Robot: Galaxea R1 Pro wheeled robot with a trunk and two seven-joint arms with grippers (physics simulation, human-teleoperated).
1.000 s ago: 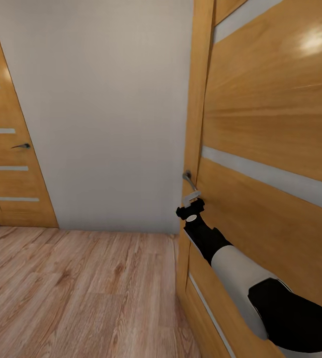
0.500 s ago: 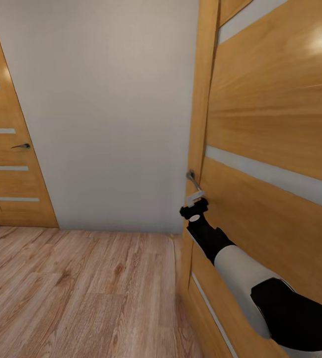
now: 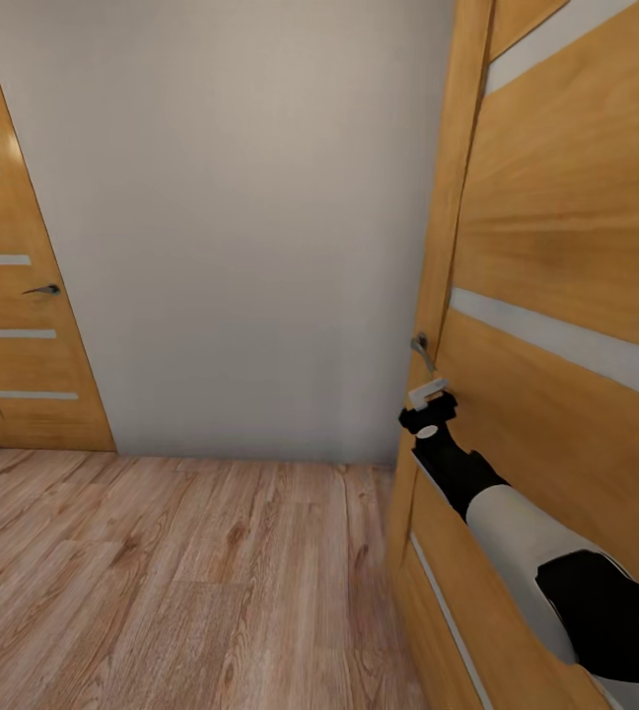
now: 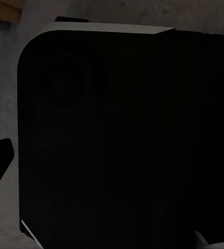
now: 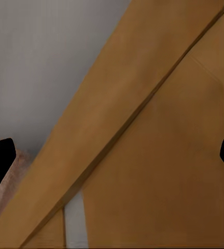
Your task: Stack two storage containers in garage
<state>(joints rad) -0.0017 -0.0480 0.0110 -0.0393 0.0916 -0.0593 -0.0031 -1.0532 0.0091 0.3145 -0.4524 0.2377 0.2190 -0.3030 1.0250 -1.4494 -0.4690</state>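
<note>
Reaching forward, the right gripper [image 3: 428, 402] sits just below the metal handle [image 3: 421, 347] of an orange wooden door [image 3: 566, 325]. Its fingertips stand far apart in the wrist view, so it is spread, grasping nothing. Left of it lie a white wall [image 3: 231, 217], plank floor [image 3: 162, 572] and a second door [image 3: 19, 296]. No container is seen.

The near orange wood-grain door [image 3: 566, 247] has a smooth, slightly glossy finish with matt pale-grey inlaid strips [image 3: 556, 340]. Its small lever handle [image 3: 422, 347] looks metallic. The light plank floor [image 3: 162, 572] shows matt, grained wood, beside a plain matt white-grey wall [image 3: 241, 227].
</note>
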